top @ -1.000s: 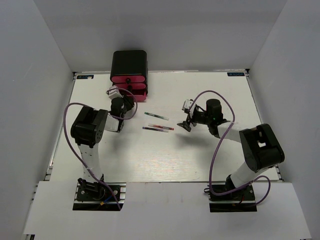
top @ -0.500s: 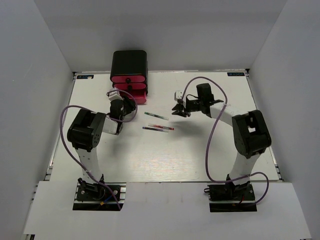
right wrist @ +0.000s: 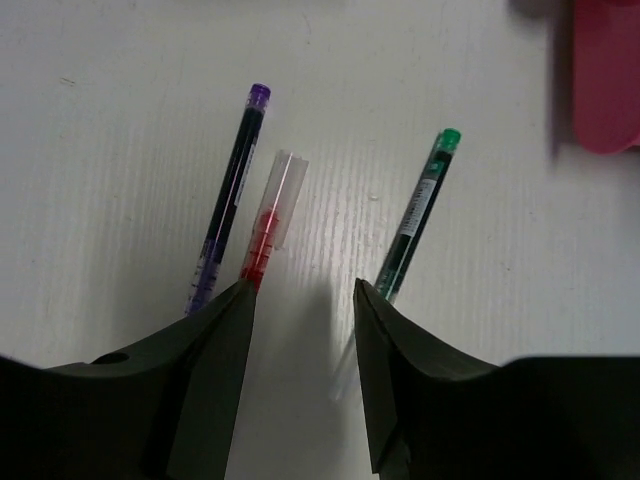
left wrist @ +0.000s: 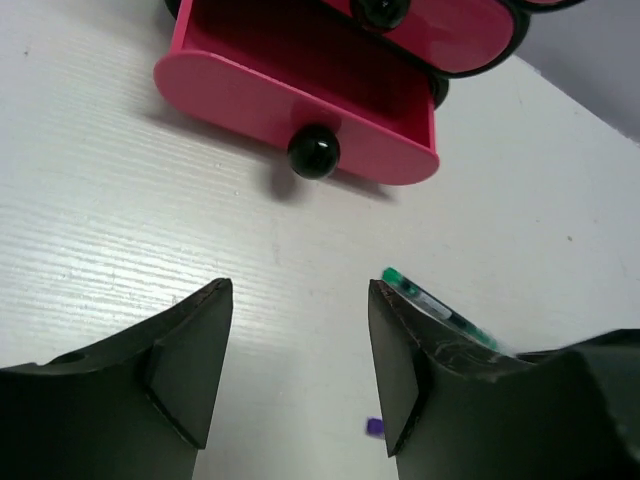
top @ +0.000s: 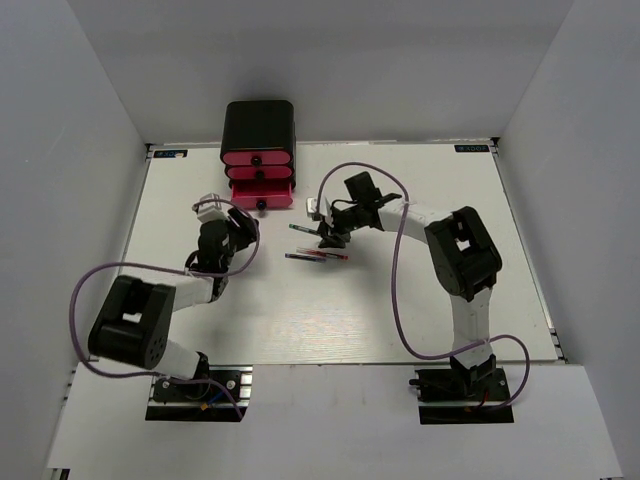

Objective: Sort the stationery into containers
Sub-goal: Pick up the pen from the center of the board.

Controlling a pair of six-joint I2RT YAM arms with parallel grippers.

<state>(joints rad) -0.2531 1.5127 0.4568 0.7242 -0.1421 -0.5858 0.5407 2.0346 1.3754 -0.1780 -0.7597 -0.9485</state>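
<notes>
Right gripper (right wrist: 303,290) hangs spread above 3 pens (right wrist: 266,228), seemingly touching none.

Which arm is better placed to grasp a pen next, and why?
Right. The right end effector, open, hangs directly over the red pen and green pen, both at its fingertips. The left end effector, also open, faces the pulled-out bottom drawer instead.

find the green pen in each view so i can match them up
Top external: green pen near the table's centre, just right of the open pink drawer.
Left wrist: green pen at lower right, below the open pink drawer.
Right wrist: green pen right of centre, cap end up.
Shared landmark: the open pink drawer, top right corner in the right wrist view.
</notes>
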